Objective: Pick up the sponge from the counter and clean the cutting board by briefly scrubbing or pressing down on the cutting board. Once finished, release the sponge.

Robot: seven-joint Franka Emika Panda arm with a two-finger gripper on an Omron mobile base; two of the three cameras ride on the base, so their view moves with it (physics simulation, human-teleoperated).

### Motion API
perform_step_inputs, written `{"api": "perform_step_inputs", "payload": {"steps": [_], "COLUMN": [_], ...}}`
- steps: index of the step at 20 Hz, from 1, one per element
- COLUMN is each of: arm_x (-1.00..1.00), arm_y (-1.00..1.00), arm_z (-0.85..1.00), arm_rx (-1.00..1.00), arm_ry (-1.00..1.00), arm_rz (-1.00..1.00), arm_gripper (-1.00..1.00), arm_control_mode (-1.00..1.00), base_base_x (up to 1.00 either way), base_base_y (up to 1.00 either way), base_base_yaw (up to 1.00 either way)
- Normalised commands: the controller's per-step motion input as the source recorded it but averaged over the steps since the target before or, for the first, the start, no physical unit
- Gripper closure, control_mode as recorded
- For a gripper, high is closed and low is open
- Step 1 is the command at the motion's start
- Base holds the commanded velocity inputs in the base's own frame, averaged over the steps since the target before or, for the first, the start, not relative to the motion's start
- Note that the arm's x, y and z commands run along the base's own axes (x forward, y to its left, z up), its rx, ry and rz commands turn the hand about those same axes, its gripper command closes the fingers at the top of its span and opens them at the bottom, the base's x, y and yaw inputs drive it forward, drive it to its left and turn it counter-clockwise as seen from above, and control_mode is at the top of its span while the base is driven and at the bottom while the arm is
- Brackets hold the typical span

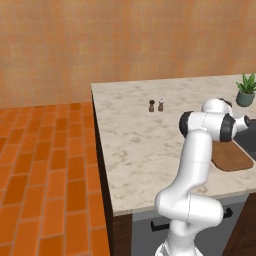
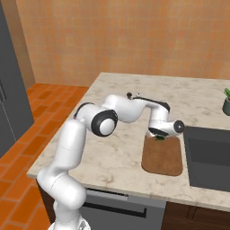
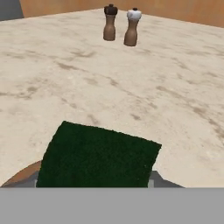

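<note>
Dark green fills the lower middle of the hand view: the sponge [image 3: 98, 155] sits right at the camera, its rough face up, with a sliver of the reddish board [image 3: 24, 173] showing at its lower left. In the right base view the gripper [image 2: 159, 134] hangs low over the far end of the board [image 2: 162, 158], and a bit of green sponge [image 2: 159, 138] shows under the hand, so the claw appears clenched on the sponge, though the fingertips themselves are hidden. The board lies on the counter [image 2: 117, 152] just beside the dark sink [image 2: 209, 157]. Whether the sponge touches the wood cannot be told. Farther back on the counter stand two small mills [image 3: 121, 27], one dark-topped, one white-topped, close together. A potted plant [image 1: 246, 90] stands near the far right edge.
</note>
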Motion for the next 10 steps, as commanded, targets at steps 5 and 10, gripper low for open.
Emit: {"api": "perform_step_inputs", "payload": {"steps": [5, 10], "arm_x": [-0.7, -0.83], "arm_y": [-0.25, -0.25], "arm_z": [-0.08, -0.02], "arm_rx": [0.01, 0.03], "arm_ry": [0.0, 0.0], "arm_rz": [0.0, 0.0], "arm_gripper": [1.0, 1.0], "arm_control_mode": [-1.0, -1.0], "base_base_x": [0.0, 0.0], "base_base_y": [0.0, 0.0], "base_base_yaw": [0.0, 0.0]}}
